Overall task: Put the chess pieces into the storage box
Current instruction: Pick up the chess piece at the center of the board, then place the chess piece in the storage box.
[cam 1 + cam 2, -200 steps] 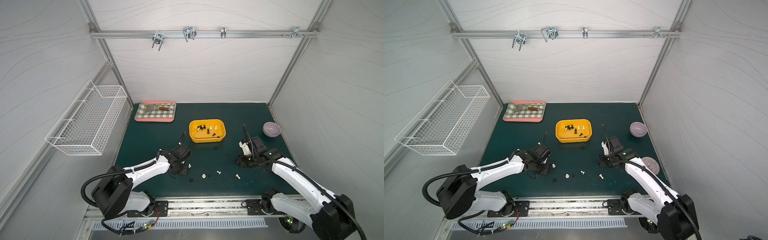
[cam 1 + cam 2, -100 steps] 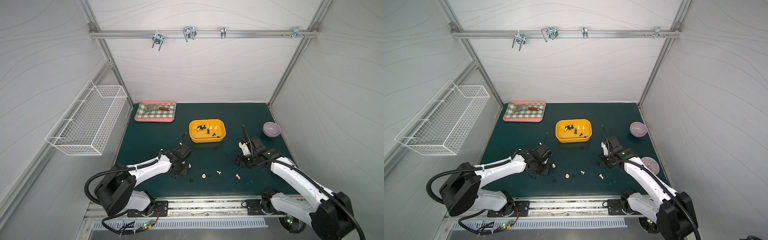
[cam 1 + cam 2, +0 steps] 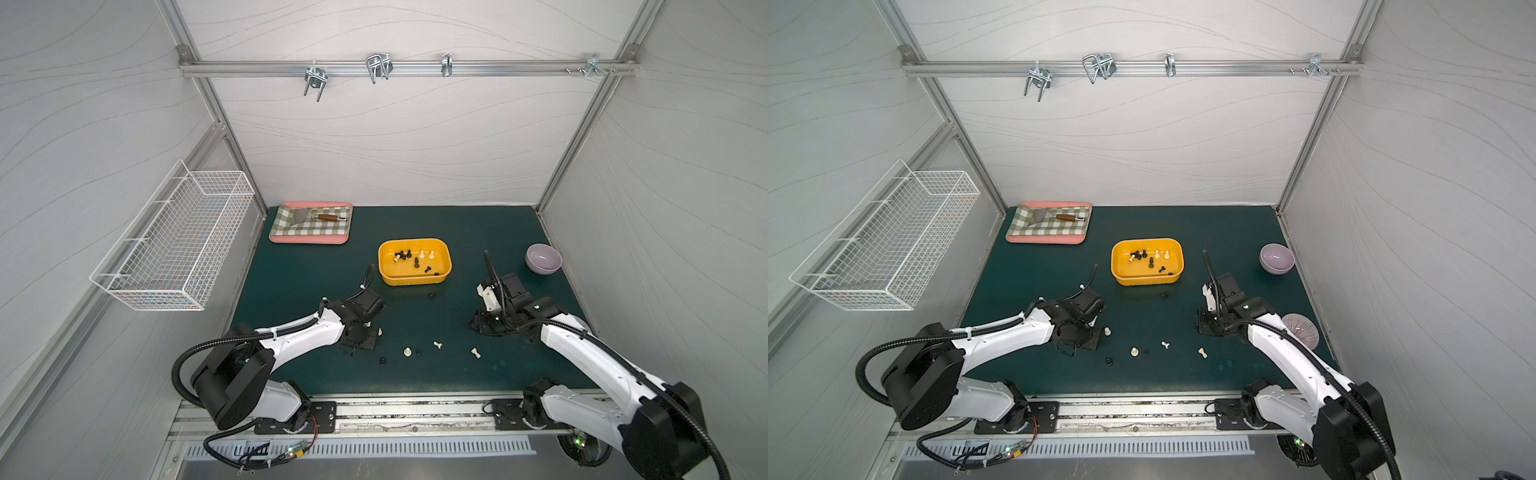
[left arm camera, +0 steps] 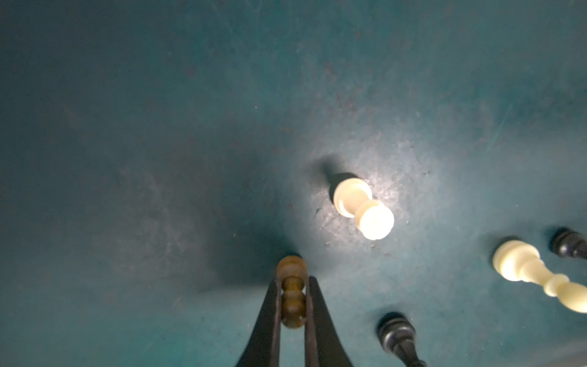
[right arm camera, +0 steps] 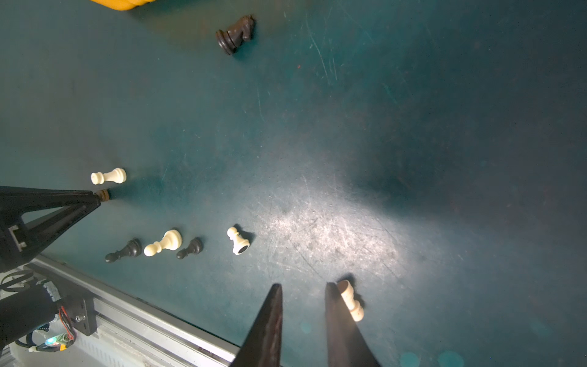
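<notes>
Fingers [image 4: 270, 314] of the left gripper [image 4: 293, 281] are clamped on a brown pawn [image 4: 291, 295], pinched at the waist. Its long axis runs in line with the fingers. The base pokes out past the tips toward the mat [image 4: 158, 127] and the head sits back between them. Reads as upright; can't tell if the base touches the mat. A cream pawn [image 4: 362, 206] stands just beside the tips, with others further off on that side.

On the right gripper [image 5: 303, 286] the fingers [image 5: 270, 324] are parted, nothing between them. A fallen cream piece [image 5: 349, 300] lies against the outside of one finger, axis roughly parallel to it, base level with the tip.

Step, as I read it: left pick made, transport next. The storage box [image 3: 414, 279] is well apart from both sets of fingers, out ahead of them and between the two arms, with several chess pieces [image 3: 417, 262] inside. Next move wants a straight lift to clear the neighbouring pawn, steady squeeze, then over the rim and release low. Right side needs re-centring before it can close.
</notes>
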Motion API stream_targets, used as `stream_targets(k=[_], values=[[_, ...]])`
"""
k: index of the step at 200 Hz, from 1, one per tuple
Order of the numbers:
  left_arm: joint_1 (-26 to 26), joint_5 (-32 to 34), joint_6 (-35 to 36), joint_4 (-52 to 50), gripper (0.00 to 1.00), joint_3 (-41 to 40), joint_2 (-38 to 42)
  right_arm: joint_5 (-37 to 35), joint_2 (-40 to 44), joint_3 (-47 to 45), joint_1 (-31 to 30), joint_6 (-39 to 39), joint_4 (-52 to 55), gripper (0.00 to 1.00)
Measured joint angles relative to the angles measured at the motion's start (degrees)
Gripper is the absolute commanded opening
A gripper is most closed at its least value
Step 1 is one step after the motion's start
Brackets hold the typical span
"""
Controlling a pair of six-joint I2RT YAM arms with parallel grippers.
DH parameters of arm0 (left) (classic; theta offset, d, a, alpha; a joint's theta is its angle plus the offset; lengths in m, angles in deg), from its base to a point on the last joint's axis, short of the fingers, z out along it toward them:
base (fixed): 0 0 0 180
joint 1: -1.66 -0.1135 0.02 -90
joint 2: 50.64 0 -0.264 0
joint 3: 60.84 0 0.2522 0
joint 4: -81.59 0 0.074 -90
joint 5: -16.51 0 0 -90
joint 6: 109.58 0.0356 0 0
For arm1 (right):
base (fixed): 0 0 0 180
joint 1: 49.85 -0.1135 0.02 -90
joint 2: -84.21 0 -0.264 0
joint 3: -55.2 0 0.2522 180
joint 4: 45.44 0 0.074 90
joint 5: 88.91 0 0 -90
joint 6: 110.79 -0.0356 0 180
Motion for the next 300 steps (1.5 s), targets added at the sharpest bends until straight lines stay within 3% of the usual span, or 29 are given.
stream_targets(k=[52,92,211,251,300], values=[[0.00,-0.02,1.07,-1.57,0.10,2.27,3.76,-0.02,0.02,0.00,0.00,0.00,0.04,0.26],[-0.02,0.00,2.99,-3.41,0.10,9.57,3.34,-0.13,0.55,0.00,0.00,0.00,0.07,0.26],[-7.91,-3.58,11.45,-1.62,0.10,46.05,-26.56,0.00,1.88,-0.17,0.02,-0.85,0.09,0.26],[-9.86,-4.87,12.94,-2.78,0.10,51.56,-32.46,0.31,1.40,-0.68,0.00,-0.87,0.07,0.26],[-10.78,-5.99,13.97,-3.48,0.13,52.61,-34.62,0.50,0.17,-0.72,0.00,-0.87,0.07,0.26]])
